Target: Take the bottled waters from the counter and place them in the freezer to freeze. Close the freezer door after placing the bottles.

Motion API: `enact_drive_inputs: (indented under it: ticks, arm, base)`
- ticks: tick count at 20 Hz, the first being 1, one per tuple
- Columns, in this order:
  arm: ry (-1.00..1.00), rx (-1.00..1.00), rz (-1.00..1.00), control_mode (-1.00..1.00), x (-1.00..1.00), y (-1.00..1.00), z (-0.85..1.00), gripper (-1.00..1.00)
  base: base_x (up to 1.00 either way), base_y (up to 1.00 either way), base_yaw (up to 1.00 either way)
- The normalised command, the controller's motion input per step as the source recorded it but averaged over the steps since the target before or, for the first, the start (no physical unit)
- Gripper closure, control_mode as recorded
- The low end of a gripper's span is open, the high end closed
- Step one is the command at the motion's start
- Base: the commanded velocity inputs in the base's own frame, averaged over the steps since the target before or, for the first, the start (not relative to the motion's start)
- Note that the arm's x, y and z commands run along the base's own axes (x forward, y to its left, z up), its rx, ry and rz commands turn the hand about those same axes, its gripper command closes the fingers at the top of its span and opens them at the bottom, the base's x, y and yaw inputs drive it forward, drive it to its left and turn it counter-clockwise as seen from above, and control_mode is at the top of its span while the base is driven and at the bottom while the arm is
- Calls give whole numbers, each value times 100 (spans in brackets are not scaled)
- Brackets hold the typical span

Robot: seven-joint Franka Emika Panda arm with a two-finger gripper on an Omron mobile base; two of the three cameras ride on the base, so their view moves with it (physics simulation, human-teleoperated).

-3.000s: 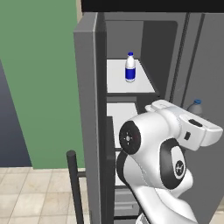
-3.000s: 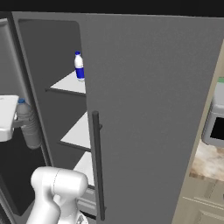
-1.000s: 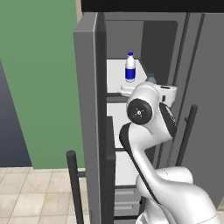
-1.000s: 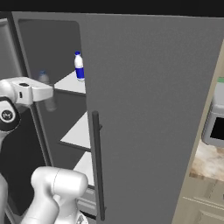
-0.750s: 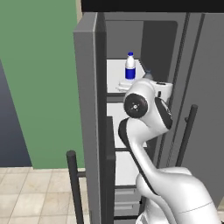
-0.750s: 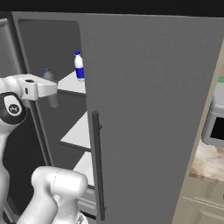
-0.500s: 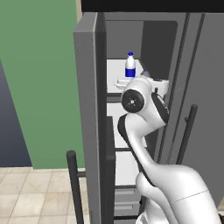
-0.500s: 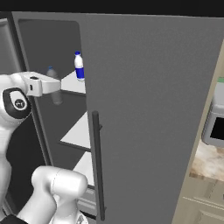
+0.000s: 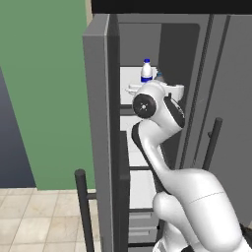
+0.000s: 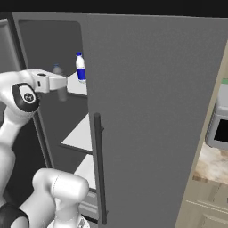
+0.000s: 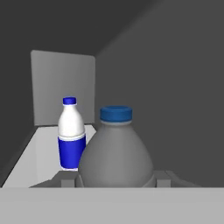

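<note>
Pincer (image 10: 60, 84) is clamping the grey bottle (image 11: 116, 151) and hanging at the freezer's top shelf (image 9: 129, 79), just beside the white bottle (image 9: 146, 71) already standing there. One bottle is in, the second isn't released yet, and the freezer door (image 9: 101, 128) is standing open, so closing remains. Green wall (image 9: 44, 74) and tiled floor (image 9: 34, 216) are showing left.
</note>
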Motion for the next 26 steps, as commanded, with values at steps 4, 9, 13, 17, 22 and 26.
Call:
enact_drive_inputs:
  ticks: [4,9,13,17,22,26]
  arm:
    - [-1,0,0,-100,34,0,0,100]
    - [0,0,0,-100,40,0,0,100]
    - [0,0,0,-100,36,0,0,100]
    - [-1,0,0,-100,39,0,0,100]
    - [-1,0,0,-100,33,0,-1,100]
    - [-1,0,2,-100,16,0,-13,100]
  base:
    - [0,0,0]
    - [0,0,0]
    - [0,0,0]
    - [0,0,0]
    - [0,0,0]
    - [0,0,0]
